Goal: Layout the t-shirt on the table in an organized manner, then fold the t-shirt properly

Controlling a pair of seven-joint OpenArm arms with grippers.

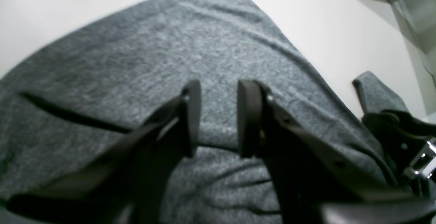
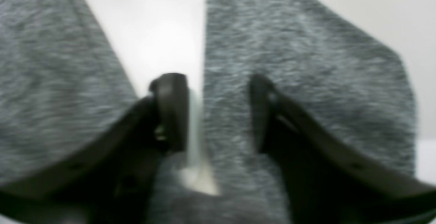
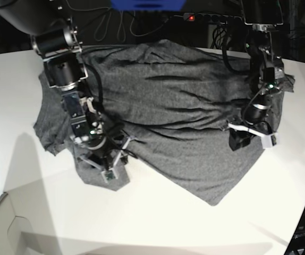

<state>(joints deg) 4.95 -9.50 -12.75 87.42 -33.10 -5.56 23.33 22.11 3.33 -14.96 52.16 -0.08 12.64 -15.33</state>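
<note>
The right gripper hangs low over the t-shirt (image 3: 174, 106) and the left one well above it, each with its two black fingers parted and nothing between them. Seen from its own wrist camera, the left gripper (image 1: 218, 118) has a clear gap between its flat dark pads, with grey cloth showing through below; the tips do not touch the cloth. The right gripper (image 2: 218, 111) stands wider apart, one finger over a bare strip of the table (image 3: 30, 90) and the other over a flap of shirt; the picture is blurred, so contact cannot be judged.

The t-shirt lies on the table, spread across its far half. It is a soft, heathered dark-grey knit, plain, with a fuzzy speckled surface. The body is mostly opened out but slanted, with long shallow creases running across it and one corner pointing toward the near table edge. Beside the right gripper, part of the shirt is doubled over in a loose bunch. Beside the left gripper, a small tab of cloth sticks out past the shirt's edge.

The table is smooth, white and faintly glossy, with a curved edge.

Laying out looks partly done: bunches and wrinkles remain to be smoothed, and no fold looks made yet.
</note>
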